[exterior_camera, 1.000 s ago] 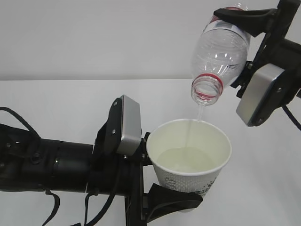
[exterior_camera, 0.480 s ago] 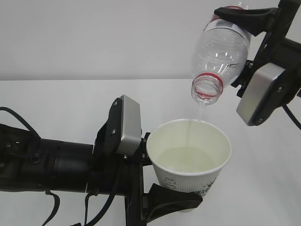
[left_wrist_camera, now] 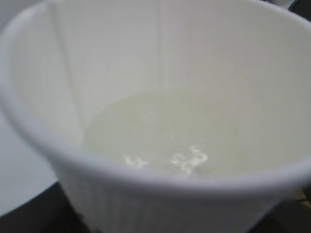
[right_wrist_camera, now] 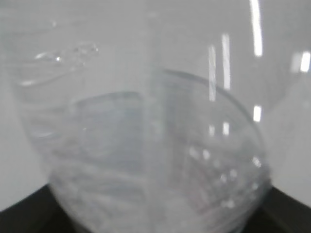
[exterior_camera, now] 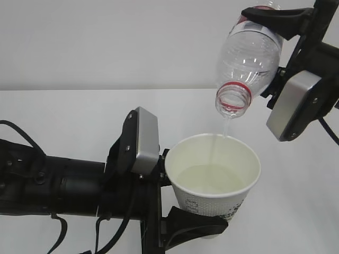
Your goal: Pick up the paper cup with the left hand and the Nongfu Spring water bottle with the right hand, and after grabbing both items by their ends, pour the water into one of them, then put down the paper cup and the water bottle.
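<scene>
My left hand [exterior_camera: 183, 209] has its jaws clamped around the paper cup [exterior_camera: 214, 182], holding it upright above the worktop [exterior_camera: 79, 116]. My right hand [exterior_camera: 280, 47] grips the Nongfu Spring water bottle [exterior_camera: 248, 58] near its base, mouth tipped toward 7 o'clock. The water [exterior_camera: 212, 153] falls in a thin stream, pooling in the cup.

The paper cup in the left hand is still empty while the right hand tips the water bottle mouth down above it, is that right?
Not quite. The paper cup is not empty: the left wrist view shows a pale pool of water in its bottom. The rest holds: the left hand holds it while the right hand tips the water bottle mouth down above it.
</scene>
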